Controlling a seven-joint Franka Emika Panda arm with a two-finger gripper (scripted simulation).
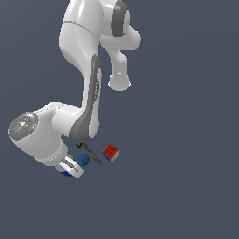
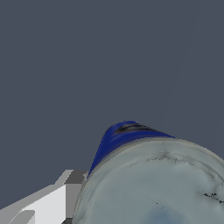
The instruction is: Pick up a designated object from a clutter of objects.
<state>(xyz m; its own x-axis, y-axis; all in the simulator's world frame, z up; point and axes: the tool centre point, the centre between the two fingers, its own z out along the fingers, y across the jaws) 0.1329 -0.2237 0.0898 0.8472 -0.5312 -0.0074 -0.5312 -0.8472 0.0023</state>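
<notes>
Short blue cylindrical can (image 2: 127, 135) with pale silvery-grey round lid, sitting between the white fingers (image 1: 74, 166) of the claw (image 1: 69, 172).

Seen very close from the wrist, lid filling the corner, one white finger (image 2: 48, 203) just beside its wall. Outside, only a dark blue sliver visible at the fingertips; claw apparently clenched on the can. Small blue ball (image 1: 83, 160), dark grey metal wrench (image 1: 92, 154) and red-white-blue cube (image 1: 110, 152) nearby on the grey floor (image 1: 177, 186).

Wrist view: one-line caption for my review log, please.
Blue can with pale grey lid fills the lower right corner of the wrist view, one white finger beside it.
</notes>
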